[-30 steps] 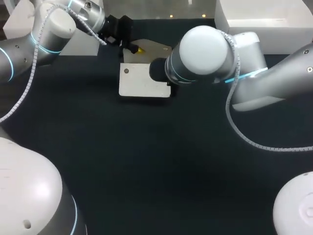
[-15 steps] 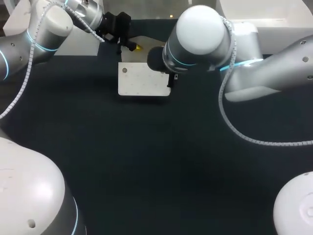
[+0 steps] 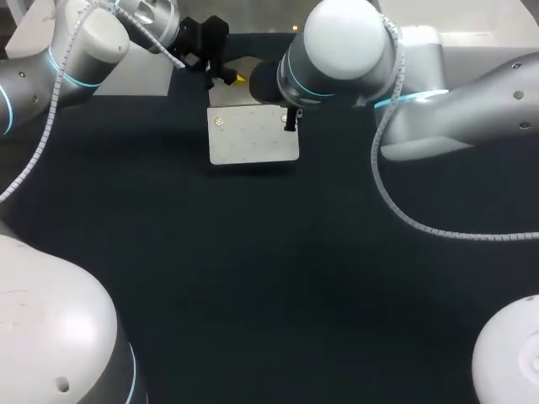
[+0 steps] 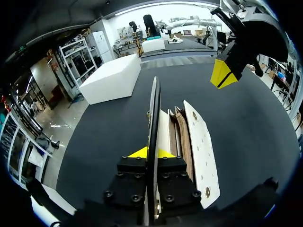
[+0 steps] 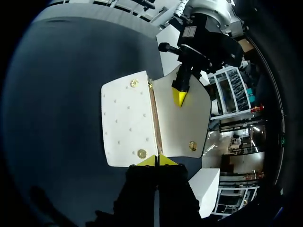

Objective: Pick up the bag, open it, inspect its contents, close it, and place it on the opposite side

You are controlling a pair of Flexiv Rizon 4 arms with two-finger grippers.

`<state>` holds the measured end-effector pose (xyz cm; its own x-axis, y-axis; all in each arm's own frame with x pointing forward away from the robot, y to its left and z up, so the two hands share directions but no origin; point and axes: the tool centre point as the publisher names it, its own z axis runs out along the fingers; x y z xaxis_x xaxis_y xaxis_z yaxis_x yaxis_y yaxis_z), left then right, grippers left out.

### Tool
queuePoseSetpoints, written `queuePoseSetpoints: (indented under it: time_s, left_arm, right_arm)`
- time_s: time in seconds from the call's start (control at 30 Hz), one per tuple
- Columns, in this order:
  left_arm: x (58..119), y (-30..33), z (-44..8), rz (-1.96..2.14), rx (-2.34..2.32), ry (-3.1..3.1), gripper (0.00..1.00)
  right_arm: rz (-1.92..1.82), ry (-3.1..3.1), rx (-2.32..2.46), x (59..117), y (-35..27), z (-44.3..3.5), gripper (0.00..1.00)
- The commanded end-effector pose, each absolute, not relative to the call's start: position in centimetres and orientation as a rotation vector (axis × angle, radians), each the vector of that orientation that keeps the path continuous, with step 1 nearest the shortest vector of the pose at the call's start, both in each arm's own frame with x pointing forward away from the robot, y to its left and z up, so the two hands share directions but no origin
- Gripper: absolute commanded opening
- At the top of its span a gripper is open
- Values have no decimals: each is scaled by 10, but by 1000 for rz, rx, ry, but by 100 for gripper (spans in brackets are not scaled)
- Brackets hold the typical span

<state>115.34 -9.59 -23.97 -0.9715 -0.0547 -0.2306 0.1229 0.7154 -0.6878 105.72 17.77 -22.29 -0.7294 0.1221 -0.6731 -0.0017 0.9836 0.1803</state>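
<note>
— Where is the bag (image 3: 253, 139)?

— Toward the far edge of the table (image 3: 253, 286), a little left of the middle, with both grippers at it. I cannot tell whether it rests on the cloth or hangs just above it.

— Who has it?

— The left gripper (image 4: 151, 154). Its 2 fingers are pinched on the flap (image 4: 154, 109), which stands edge-on between the yellow tips. The right gripper (image 4: 221, 74) has its tips drawn together with nothing visible between them. It sits close by the bag's other end, and I cannot tell whether it touches.

— Which way does the mouth run?

— Straight ahead from the left fingers, toward the right gripper. That is the bag's long axis, left to right in the head view. The flap is on the far side of the mouth and the studded front panel (image 5: 125, 123) on the near side.

— Anything inside?

— The mouth is open. 2 brown-lined pockets (image 4: 179, 135) show between the panels. I see no item in them, though their depths are hidden.

— And the next move?

— I judge the inspection is in hand and closing comes after. That means swinging the flap over the mouth onto the front panel, across the long axis. The left arm, already gripping the flap, is best placed for it.
</note>
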Motion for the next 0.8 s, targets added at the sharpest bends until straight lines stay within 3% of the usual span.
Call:
queuePoseSetpoints:
  time_s: [0.03, 0.8]
  left_arm:
    - [1147, -96, -232, -1114, 31, 2695, 0]
    - [1132, -98, -222, -1131, 97, 2731, 0]
  right_arm:
    - [203, 2368, 80, 1071, 189, -225, 0]
    - [213, 2364, 2, 1101, 195, -246, 0]
